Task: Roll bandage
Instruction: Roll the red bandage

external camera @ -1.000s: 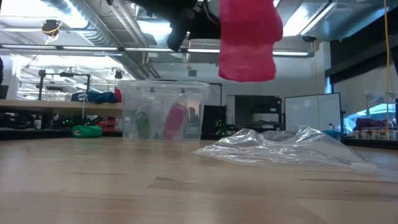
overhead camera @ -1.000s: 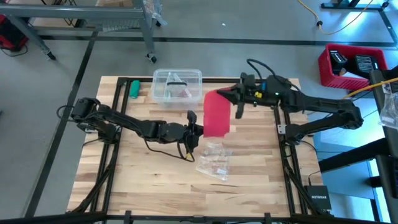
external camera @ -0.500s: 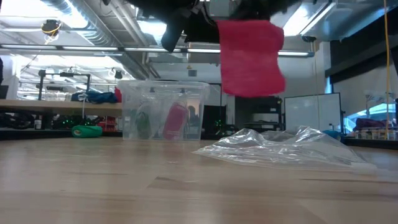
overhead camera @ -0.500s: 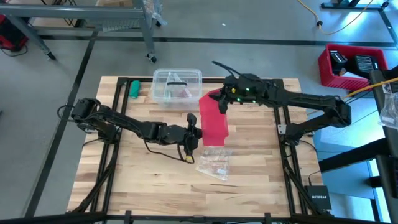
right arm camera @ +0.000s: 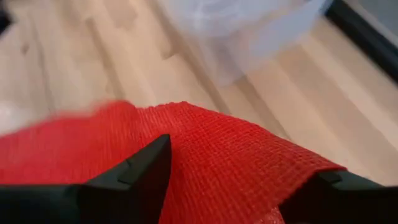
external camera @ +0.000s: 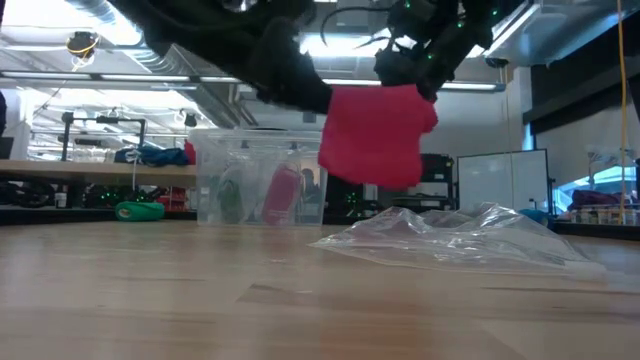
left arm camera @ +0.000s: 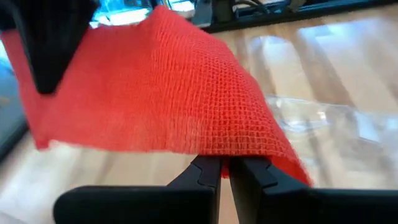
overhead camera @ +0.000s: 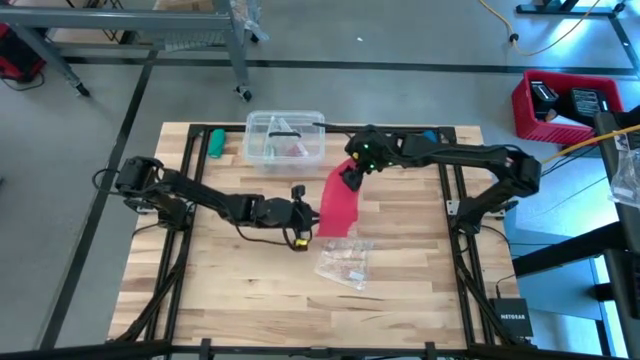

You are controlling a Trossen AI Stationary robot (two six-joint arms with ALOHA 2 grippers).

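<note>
Lowered and shifted leftward since earlier: soft red-pink mesh fabric bandage [overhead camera: 338,200], pinched by left gripper [overhead camera: 310,209] fingers above counter [overhead camera: 400,260]. Limp, light; edge grips judged best.

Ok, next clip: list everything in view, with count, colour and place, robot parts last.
bandage: one, red-pink, held above the table centre by the left claw.
plastic wrapper: one, clear, crumpled, on the table just in front of the bandage.
plastic box: one, clear, far edge of the table, with a pink and a green item inside.
green roll: one, far-left corner, beside the box.
red crate: one, on the floor off the table's right.
table: one, light wood.
left claw: shut on the bandage's lower edge.
right claw: open at its upper end.
</note>
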